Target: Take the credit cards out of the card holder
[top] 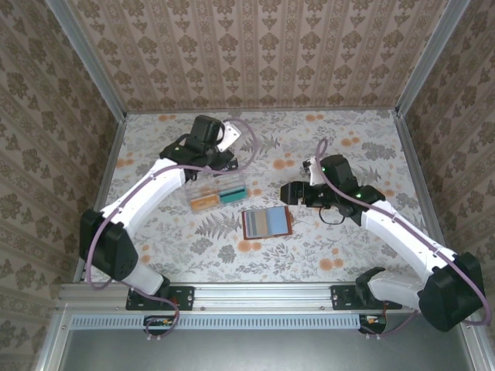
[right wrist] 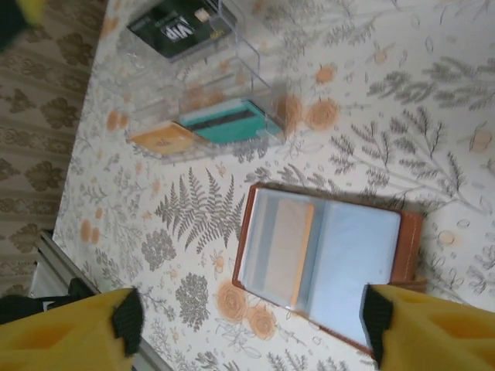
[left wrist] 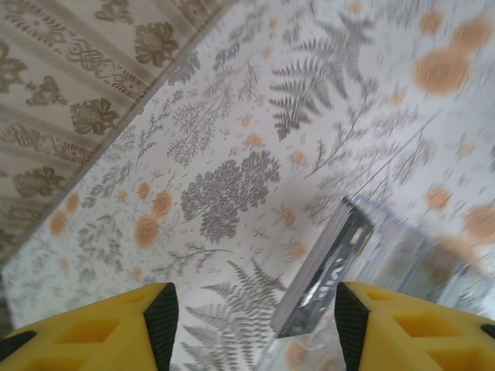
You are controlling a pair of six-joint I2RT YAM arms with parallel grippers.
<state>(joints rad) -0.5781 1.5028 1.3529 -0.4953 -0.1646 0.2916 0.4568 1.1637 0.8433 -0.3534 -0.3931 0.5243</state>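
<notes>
Fern-print tabletop (top: 363, 154), damask wallpaper walls (top: 263, 46), alu frame (top: 97, 69); L pincer (left wrist: 251, 328) & R pincer (right wrist: 252, 325) both spread.

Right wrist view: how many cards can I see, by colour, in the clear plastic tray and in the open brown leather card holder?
Black card, in the clear plastic tray: 1
Orange card, same tray: 1
Teal card, same tray: 1
Pale orange card, in the open brown leather card holder: 1
Total: 4

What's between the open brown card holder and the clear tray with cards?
Nothing but bare tabletop between card holder and tray, in the right wrist view.
</notes>
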